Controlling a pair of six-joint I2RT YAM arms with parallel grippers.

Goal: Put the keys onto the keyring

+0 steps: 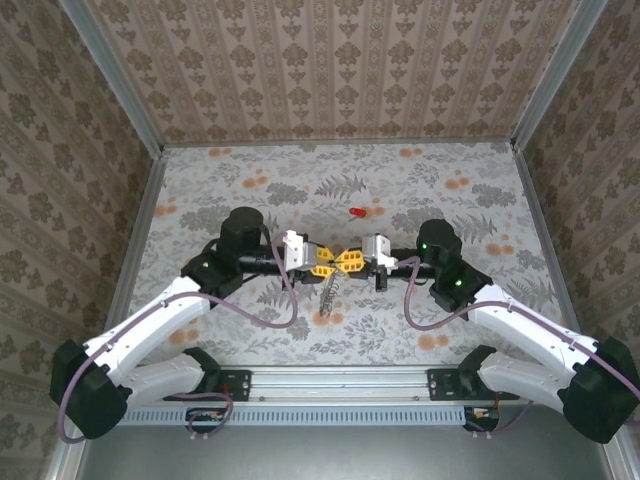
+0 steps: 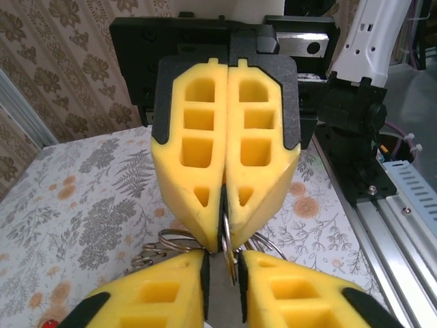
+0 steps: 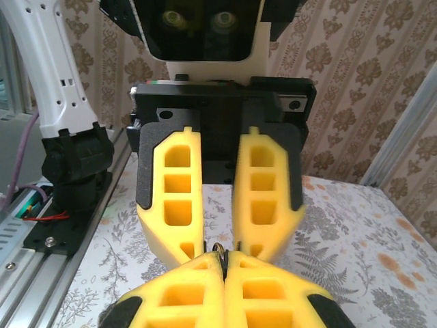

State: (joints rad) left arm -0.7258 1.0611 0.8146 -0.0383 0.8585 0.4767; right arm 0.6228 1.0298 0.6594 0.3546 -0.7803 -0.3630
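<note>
White shells on left arm (image 1: 150, 320) and right arm (image 1: 520, 325), lower corners of frame; black joints, green status lights. Mauve cables (image 1: 63, 405) looped alongside. Both left gripper (image 1: 322, 262) and right gripper (image 1: 352, 262): yellow fingers (image 2: 198, 143) with square and triangular cut-outs, black backing plates, white wrist blocks.

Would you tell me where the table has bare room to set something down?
Free: the strip of table between the red key and the back wall, plus both far corners. Crowded: the middle, where left gripper and right gripper meet at the keyring.
</note>
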